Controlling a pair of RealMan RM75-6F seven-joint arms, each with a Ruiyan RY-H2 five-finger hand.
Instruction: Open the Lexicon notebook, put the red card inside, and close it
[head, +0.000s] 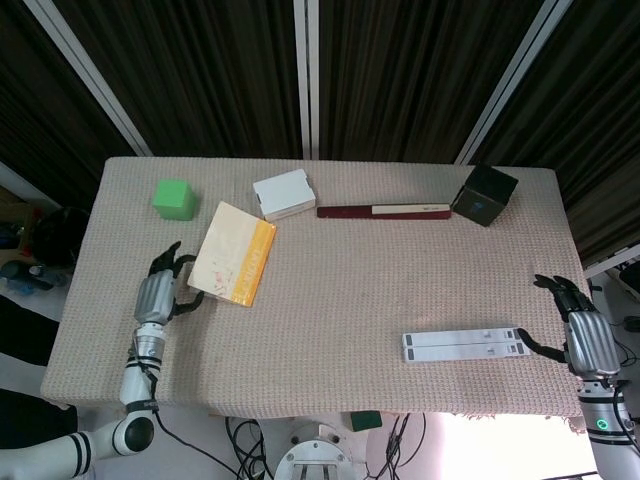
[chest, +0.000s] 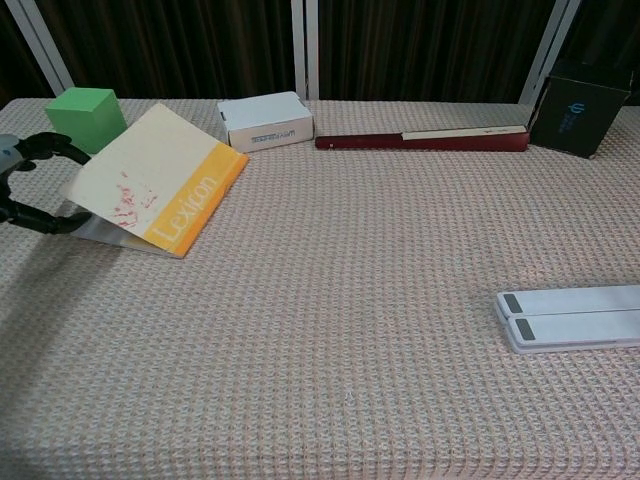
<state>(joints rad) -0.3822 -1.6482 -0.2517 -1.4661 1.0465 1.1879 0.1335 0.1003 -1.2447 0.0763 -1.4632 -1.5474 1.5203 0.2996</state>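
A beige notebook with an orange spine band (chest: 160, 190) lies near the left edge of the cloth-covered desk (head: 350, 290); "Lexicon" runs in pale letters along the orange band, and faint red marks speckle the beige cover. In the chest view the cover sits almost shut, its left edge lifted slightly above the pages beneath. The red card cannot be seen in either view.

The left hand (head: 158, 294) is just beside the notebook's left edge, its dark fingers (chest: 45, 218) curved and apart, holding nothing; whether a fingertip touches the cover edge cannot be told. The right hand (head: 585, 335) hangs past the desk's right edge, fingers spread and empty, near a pair of flat white bars (head: 465, 346).

Along the far edge stand a green cube (head: 173, 198), a small white box (chest: 265, 122) with unreadable print on its side, a long dark red case (head: 384, 211) with a cream strip, and a black box (chest: 579, 107) bearing a pale round logo.
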